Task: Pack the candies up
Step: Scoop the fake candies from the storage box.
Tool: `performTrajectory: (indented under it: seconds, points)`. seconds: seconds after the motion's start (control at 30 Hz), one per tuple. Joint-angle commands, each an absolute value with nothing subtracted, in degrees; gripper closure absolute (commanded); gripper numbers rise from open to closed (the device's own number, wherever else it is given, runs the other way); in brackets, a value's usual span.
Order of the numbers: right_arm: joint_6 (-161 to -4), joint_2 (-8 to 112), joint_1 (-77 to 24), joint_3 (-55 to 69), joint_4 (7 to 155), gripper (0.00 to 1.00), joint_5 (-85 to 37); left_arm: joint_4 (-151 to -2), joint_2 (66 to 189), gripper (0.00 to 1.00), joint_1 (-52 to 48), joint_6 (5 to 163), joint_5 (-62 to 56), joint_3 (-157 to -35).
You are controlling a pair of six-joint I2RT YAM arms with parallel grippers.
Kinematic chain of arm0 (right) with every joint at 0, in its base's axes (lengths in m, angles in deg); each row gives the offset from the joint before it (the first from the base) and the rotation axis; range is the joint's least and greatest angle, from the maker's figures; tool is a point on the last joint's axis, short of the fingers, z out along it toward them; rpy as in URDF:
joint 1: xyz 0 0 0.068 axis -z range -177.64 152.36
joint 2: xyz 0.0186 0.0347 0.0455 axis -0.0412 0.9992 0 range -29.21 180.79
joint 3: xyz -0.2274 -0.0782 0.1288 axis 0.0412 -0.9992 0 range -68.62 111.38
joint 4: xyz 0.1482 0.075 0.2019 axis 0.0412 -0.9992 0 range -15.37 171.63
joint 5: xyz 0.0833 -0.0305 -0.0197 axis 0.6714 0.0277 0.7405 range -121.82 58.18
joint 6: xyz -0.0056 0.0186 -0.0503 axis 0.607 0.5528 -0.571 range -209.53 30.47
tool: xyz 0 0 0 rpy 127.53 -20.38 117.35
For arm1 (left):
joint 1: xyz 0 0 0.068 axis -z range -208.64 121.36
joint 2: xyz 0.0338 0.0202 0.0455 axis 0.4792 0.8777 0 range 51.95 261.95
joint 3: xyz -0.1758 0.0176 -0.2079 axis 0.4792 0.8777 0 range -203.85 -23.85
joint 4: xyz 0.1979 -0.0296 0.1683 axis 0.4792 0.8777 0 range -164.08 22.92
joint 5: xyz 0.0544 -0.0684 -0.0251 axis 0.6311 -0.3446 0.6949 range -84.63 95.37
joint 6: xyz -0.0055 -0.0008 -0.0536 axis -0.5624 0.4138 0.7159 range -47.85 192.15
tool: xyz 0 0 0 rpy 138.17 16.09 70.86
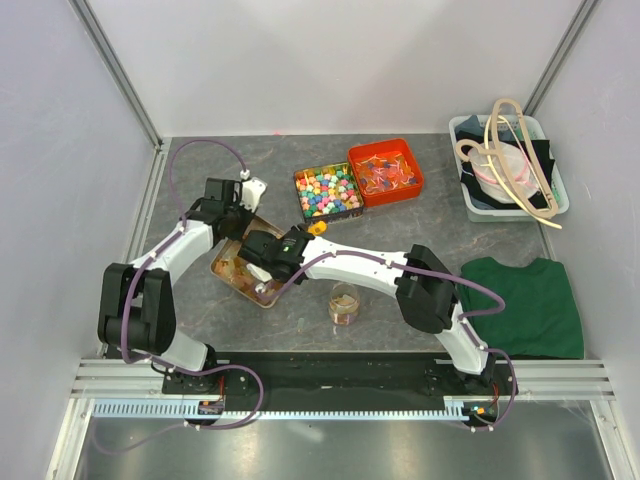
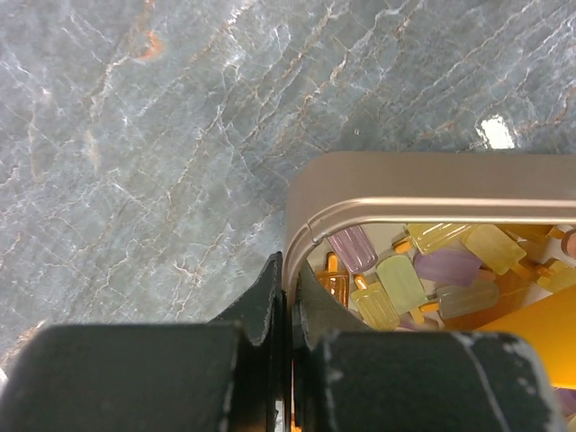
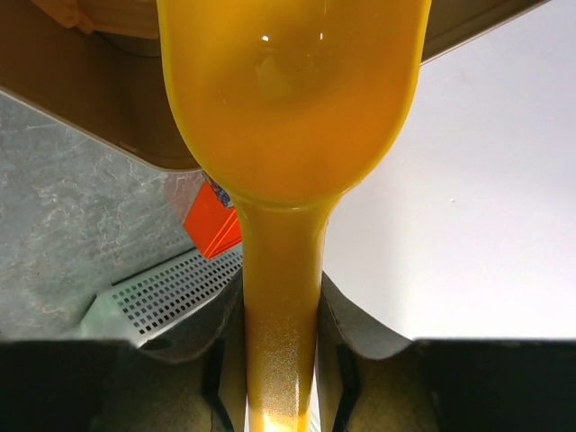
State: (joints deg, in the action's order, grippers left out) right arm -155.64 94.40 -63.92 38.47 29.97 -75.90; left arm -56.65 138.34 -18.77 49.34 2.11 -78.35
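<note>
Left gripper (image 2: 290, 286) is clamped shut on the corner rim of the tray (image 2: 423, 180). The candies (image 2: 400, 281) are heaped inside the tray, just ahead and to the right of its fingers, and many are left to pack. Right gripper (image 3: 281, 301) is closed on the handle of the scoop (image 3: 288, 99), with the bowl held out beyond the fingers at the tray. Jar (image 1: 344, 303), right of and behind that gripper, is judged partly filled, so packing is under way.

The scoop is empty. The jar's level is too small to be read. From above, the tray is mostly covered by both wrists.
</note>
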Motion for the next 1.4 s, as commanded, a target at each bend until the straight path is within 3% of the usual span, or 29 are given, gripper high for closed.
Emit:
performTrajectory:
  seconds: [0.0, 0.53, 1.37]
  points:
    - [-159.8, 92.4, -65.1, 38.3, 27.8, 1.00, -77.2, -64.1, 135.0, 0.98, -17.7, 53.2, 2.5, -78.8]
    - [-164.2, 91.0, -64.9, 38.9, 21.3, 1.00, -79.3, -65.5, 134.7, 0.98, -17.2, 53.3, 5.1, -76.6]
    - [-147.4, 107.5, -70.1, 55.2, 13.9, 1.00, -71.9, -64.4, 133.4, 0.98, -16.9, 58.0, 14.4, -77.0]
